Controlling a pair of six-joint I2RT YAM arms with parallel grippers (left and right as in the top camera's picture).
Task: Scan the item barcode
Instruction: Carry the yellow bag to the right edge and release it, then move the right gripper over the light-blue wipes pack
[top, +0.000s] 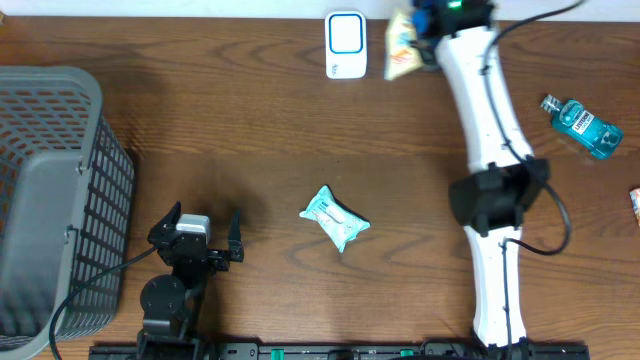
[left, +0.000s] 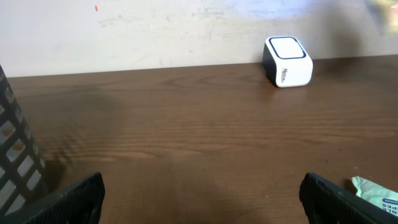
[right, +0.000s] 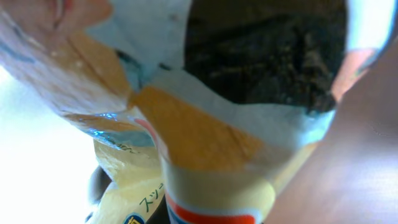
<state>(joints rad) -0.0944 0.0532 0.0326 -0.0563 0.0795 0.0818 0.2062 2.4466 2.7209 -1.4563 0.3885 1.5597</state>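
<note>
Overhead, low left wrist; shared scanner (top: 346, 45)

Packet (right: 205, 155): fills your view, blurred; yellow, orange and white, printed lettering low down.
Desk (right: 373, 162): brown strip at your right.

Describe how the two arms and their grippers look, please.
The right arm has white, rounded links, a black joint block midway and a black cable; its far end is dark with blue parts and a green light. The left arm is black, with a pale block at the wrist and a black cable. The left gripper has two black fingers.
</note>
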